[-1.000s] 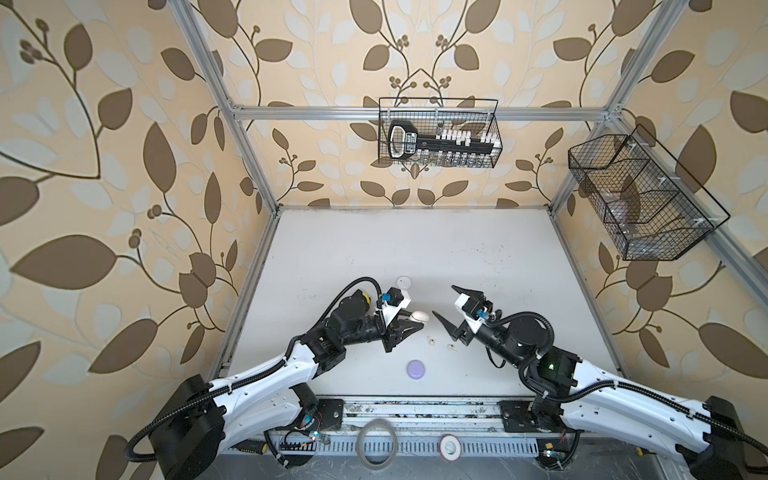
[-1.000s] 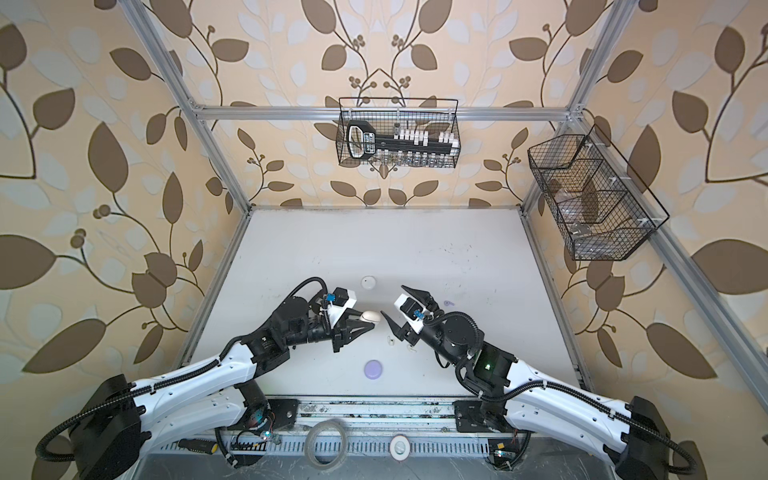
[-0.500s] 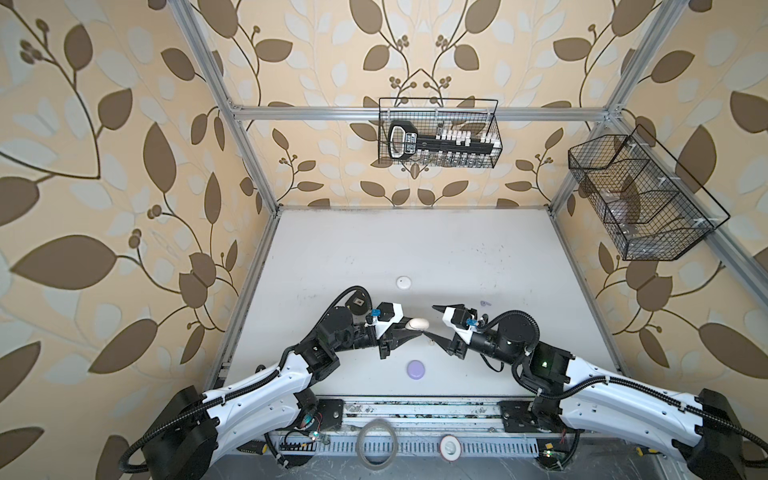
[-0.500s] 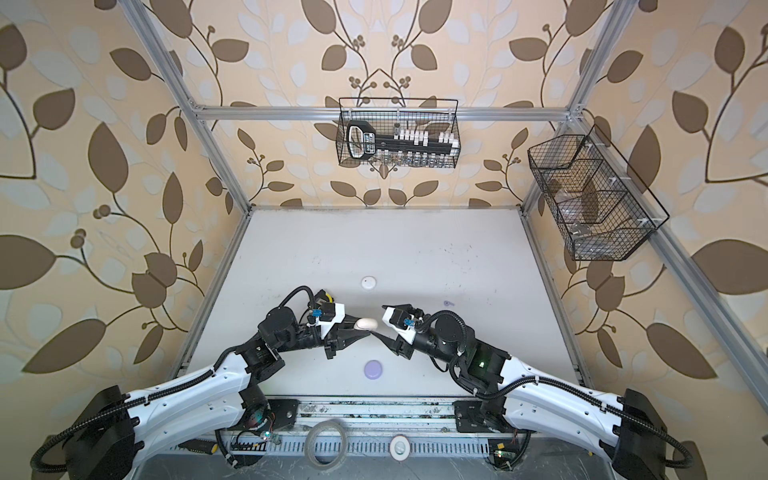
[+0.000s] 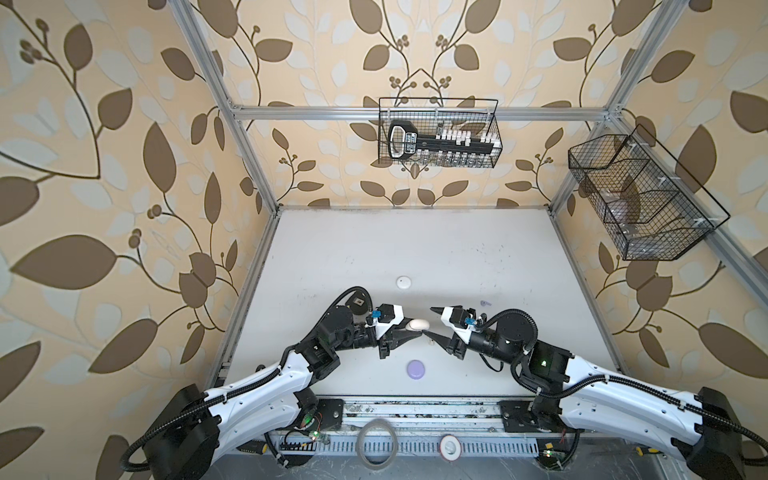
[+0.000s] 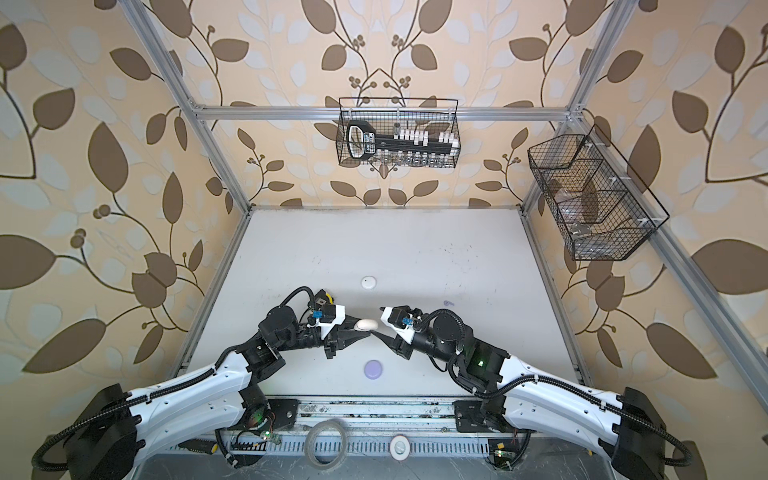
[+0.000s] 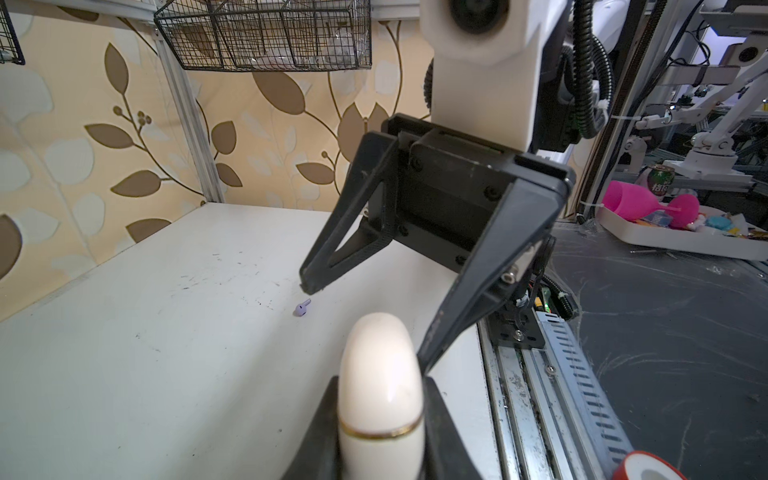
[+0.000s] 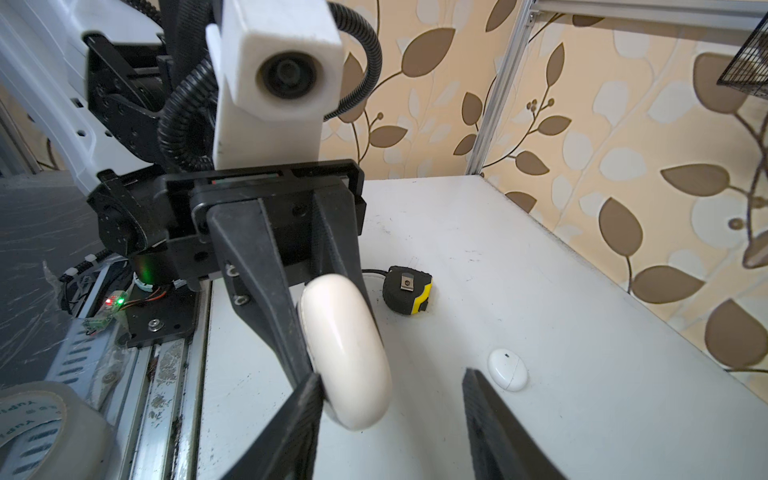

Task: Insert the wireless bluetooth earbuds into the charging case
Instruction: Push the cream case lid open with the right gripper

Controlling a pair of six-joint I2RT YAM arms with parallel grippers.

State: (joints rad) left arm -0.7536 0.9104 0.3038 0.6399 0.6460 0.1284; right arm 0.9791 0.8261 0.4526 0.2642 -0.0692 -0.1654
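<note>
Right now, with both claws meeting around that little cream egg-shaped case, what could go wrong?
1. The glossy cream oval charging case with a gold seam is pinched only at its sides by the left gripper. A nudge from the open right gripper, one finger beside it, might twist it loose.
2. The tiny lavender plastic earbud lies loose on the white table. A swinging arm could flick it away.

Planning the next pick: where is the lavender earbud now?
The lavender earbud lies on the table, right of centre in both top views, just beyond the right arm toward the back wall, touching nothing.
</note>
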